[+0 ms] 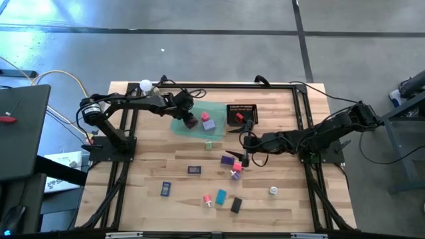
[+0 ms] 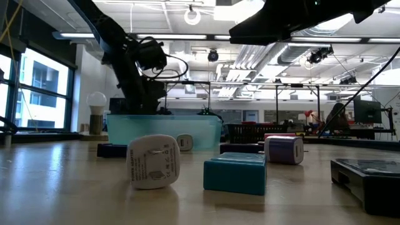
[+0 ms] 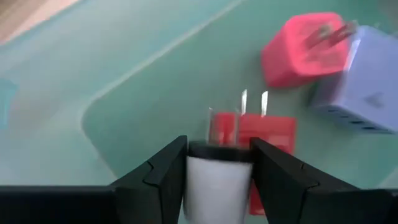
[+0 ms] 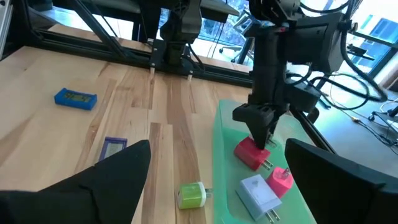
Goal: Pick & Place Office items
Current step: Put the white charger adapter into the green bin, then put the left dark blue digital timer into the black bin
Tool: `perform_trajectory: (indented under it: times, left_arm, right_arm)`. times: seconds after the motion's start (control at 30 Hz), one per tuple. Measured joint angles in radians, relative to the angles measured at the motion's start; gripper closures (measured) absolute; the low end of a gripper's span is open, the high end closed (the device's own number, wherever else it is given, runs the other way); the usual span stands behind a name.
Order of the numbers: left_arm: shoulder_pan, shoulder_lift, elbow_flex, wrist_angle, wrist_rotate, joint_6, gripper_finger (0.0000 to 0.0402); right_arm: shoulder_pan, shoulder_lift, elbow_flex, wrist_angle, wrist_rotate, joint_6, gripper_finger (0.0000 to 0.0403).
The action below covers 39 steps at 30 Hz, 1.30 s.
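- red charger block [image 4: 251,152] sits in the green tray [image 4: 219,160] at the table's far left, under the left gripper [image 3: 217,163], whose fingers flank it; grasped or freed, cannot tell.
- best lift straight up, clear of the pink [image 3: 301,50] and lavender [image 3: 364,81] plugs.
- right gripper [image 1: 245,157] hangs open, mid-table.
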Motion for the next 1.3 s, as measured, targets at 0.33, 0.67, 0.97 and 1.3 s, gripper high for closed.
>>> perform_trajectory:
  times: [0.33,0.67,0.97,1.3]
  left_arm:
    - [0.000,-0.003,0.003,0.051,0.000,0.003,0.0227]
    - [-0.001,-0.004,0.004,0.074,0.000,0.011,0.0226]
    - [-0.018,-0.053,0.006,0.088,0.000,0.047,0.0225]
    - [-0.179,-0.257,0.008,0.080,0.000,0.110,0.0225]
  right_arm:
    - [0.000,0.000,0.000,-0.007,-0.001,0.000,0.0040]
    - [0.000,0.000,0.000,-0.009,-0.001,0.000,0.0040]
    - [0.000,0.000,0.000,-0.012,-0.001,0.000,0.0040]
    - [0.000,0.000,0.000,-0.016,-0.001,0.000,0.0040]
